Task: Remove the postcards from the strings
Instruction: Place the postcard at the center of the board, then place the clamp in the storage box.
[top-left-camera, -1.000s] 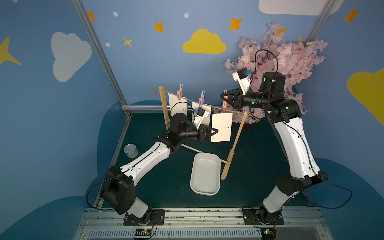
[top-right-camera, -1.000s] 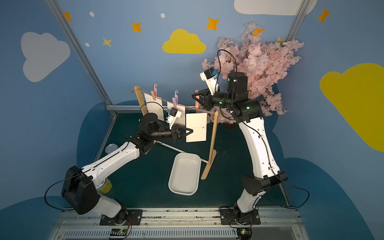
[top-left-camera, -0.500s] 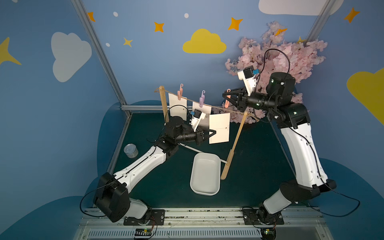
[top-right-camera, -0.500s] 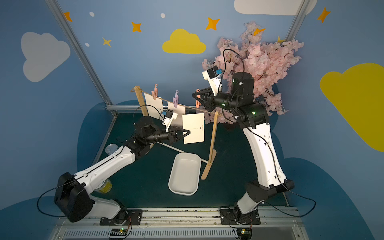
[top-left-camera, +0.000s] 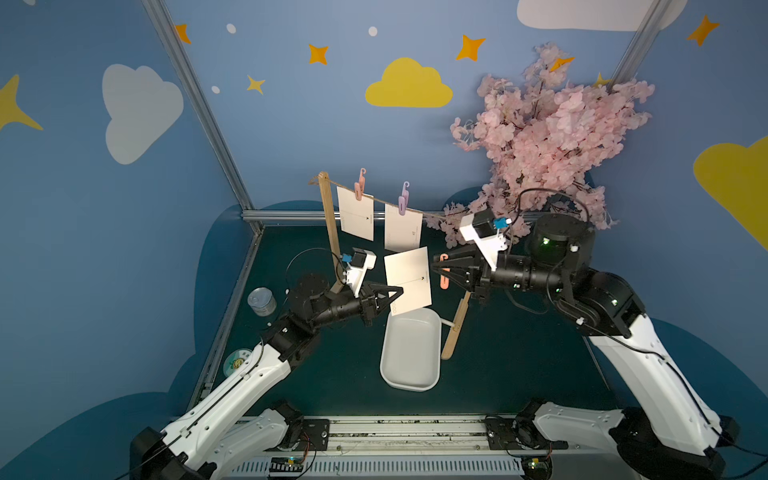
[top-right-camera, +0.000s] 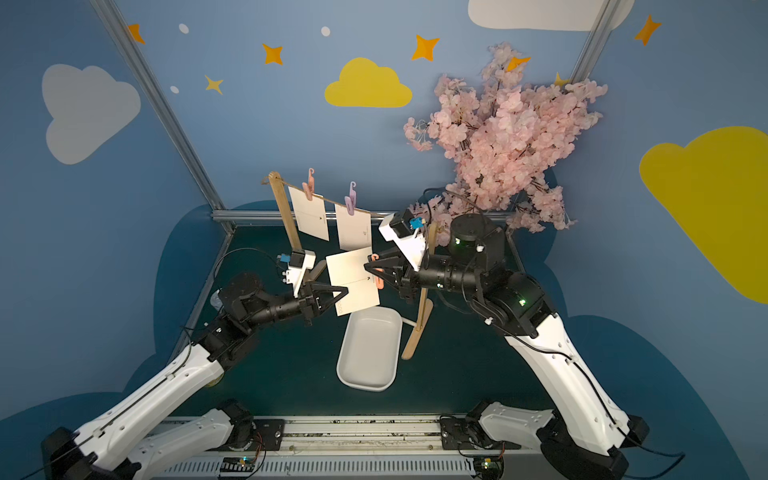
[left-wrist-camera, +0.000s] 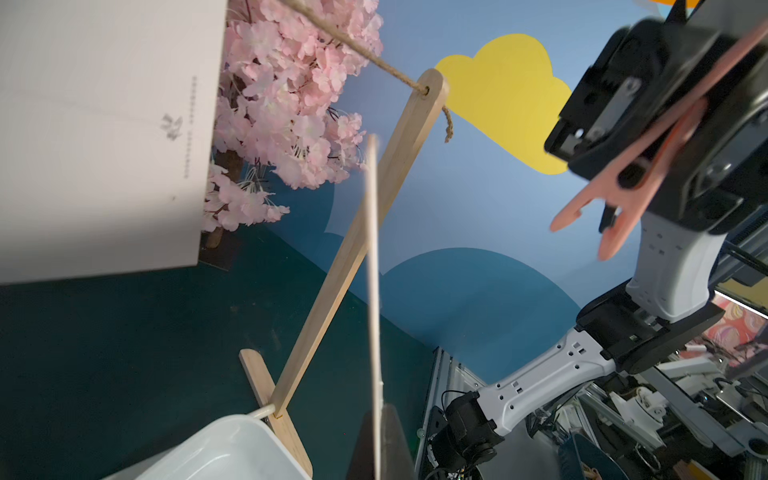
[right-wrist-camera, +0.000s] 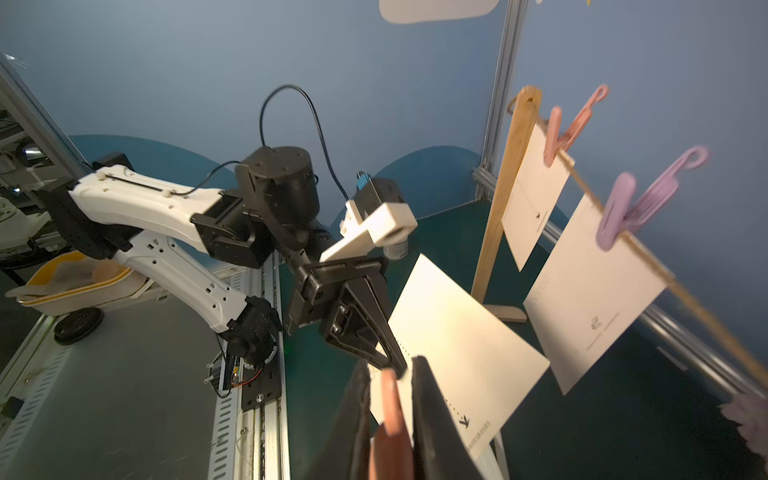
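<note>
A postcard (top-left-camera: 355, 212) and a second postcard (top-left-camera: 402, 228) are hung side by side on the string (top-left-camera: 382, 200). A third postcard (top-left-camera: 409, 270) is held over the tray (top-left-camera: 411, 353) by the left claw (top-left-camera: 398, 291), beside a clothespin (top-left-camera: 444, 277) in the right claw (top-left-camera: 436, 262).

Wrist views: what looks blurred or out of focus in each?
Left wrist view: the held postcard, edge-on, is a soft streak. Right wrist view: the purple clothespin and string smear near the frame's edge; the held clothespin up close is out of focus.
</note>
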